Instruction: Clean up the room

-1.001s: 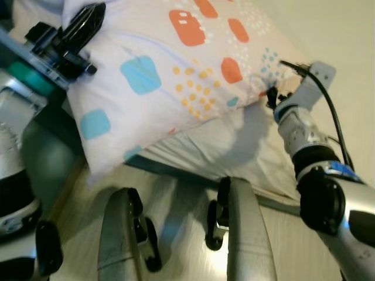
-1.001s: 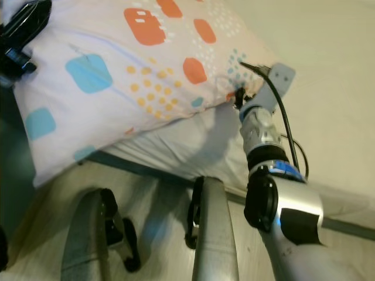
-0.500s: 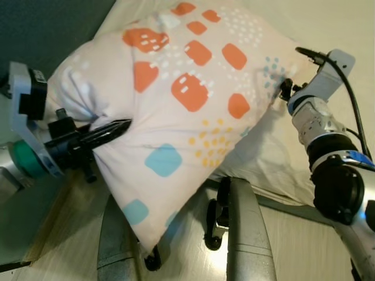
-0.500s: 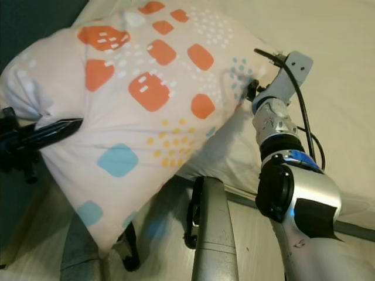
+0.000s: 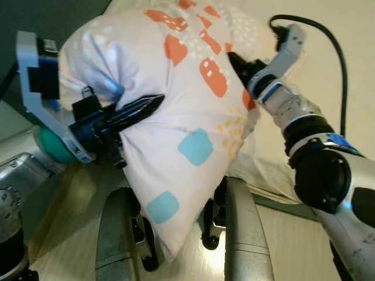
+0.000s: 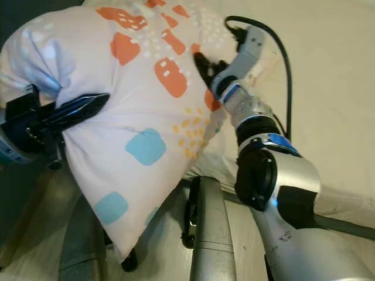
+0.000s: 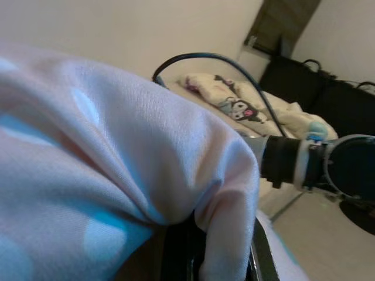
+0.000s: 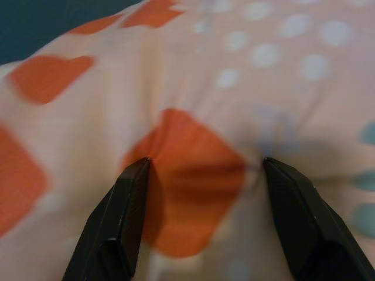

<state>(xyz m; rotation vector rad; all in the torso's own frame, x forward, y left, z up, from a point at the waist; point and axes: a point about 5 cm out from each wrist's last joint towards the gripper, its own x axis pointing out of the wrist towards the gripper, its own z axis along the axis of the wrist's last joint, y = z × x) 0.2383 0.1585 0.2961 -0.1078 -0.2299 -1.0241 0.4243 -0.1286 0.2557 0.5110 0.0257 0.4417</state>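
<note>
Pillow (image 5: 187, 134), white with orange and blue patches: held up off the cream-sheeted bed (image 5: 351, 76), hanging over the pale wood floor (image 6: 35, 234). Left tool (image 5: 137, 110): fingers clamped on a bunched corner of the pillow. Right tool (image 8: 202, 175): fingers spread wide, tips pressed into the pillow's far side; dark wall (image 5: 35, 17) behind.
</note>
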